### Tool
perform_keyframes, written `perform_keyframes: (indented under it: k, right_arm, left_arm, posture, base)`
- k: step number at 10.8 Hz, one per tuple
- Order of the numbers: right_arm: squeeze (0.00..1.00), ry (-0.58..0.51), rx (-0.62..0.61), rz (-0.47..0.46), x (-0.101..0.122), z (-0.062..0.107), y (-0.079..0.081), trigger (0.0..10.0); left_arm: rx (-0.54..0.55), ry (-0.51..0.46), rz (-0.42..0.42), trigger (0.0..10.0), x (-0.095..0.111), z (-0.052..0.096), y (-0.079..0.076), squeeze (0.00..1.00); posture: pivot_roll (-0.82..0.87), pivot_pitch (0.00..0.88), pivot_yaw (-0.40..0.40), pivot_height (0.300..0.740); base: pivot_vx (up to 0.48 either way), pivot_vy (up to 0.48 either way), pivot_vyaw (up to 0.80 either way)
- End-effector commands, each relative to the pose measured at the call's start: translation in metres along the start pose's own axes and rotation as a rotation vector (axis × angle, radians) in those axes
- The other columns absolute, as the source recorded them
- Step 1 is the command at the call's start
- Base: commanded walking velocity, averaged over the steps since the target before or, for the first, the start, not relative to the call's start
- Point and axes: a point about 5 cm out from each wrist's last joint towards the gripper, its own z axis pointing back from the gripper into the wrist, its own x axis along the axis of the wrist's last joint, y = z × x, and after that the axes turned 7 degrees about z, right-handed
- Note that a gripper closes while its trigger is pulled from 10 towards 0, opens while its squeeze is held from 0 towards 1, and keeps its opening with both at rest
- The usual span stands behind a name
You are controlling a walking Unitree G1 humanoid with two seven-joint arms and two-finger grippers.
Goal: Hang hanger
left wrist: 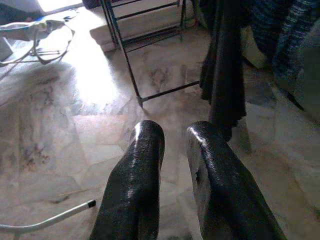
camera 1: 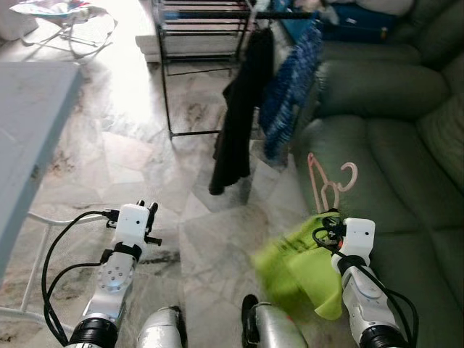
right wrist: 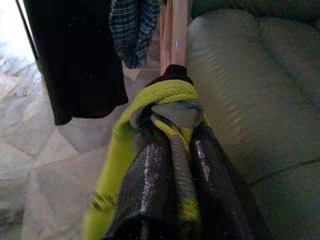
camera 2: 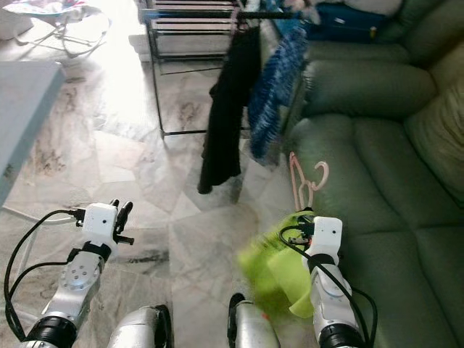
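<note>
Marble floor (camera 1: 138, 145) runs to a black rack (camera 1: 196, 43) where a black garment (camera 1: 239, 116) and a blue one (camera 1: 290, 87) hang, beside a green sofa (camera 1: 384, 130). Right gripper (camera 1: 328, 214) holds the pink hanger (camera 1: 326, 181) upright with a lime cloth (camera 1: 297, 268) draped below; left gripper (camera 1: 147, 208) hovers low.

Left wrist view: fingers (left wrist: 137, 185) slightly apart, holding nothing.

Right wrist view: fingers (right wrist: 145, 185) clamped on the cloth (right wrist: 165, 100) and hanger (right wrist: 175, 30).

Head stereo pair: high, facing forward and down, floor (camera 1: 145, 145) and sofa (camera 1: 391, 145) shared | left wrist: along its fingers (left wrist: 135, 190) toward drying rack (left wrist: 150, 95) | right wrist: close on lime garment (right wrist: 165, 97).
</note>
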Motion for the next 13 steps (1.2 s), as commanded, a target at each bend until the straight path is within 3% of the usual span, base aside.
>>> perform_keyframes:
  k: [1, 10, 13]
  right_arm:
    - [0.00, -0.022, -0.016, 0.001, 0.005, -0.002, -0.003, 10.0]
    - [0.00, -0.022, -0.027, -0.002, 0.003, 0.002, -0.005, 10.0]
    - [0.00, -0.045, -0.078, -0.004, 0.003, 0.011, -0.013, 10.0]
  left_arm:
    - [-0.005, 0.003, -0.007, 10.0, 0.000, 0.001, -0.002, 0.00]
    - [0.013, 0.017, 0.014, 10.0, -0.004, 0.004, 0.002, 0.00]
    - [-0.067, -0.015, 0.035, 10.0, -0.002, 0.010, -0.003, 0.00]
  posture:
    - [-0.02, 0.142, -0.056, 0.740]
    - [-0.02, 0.137, -0.064, 0.740]
    - [-0.02, 0.123, -0.062, 0.740]
  base:
    - [0.000, 0.000, 0.00]
    - [0.000, 0.000, 0.00]
    - [0.000, 0.000, 0.00]
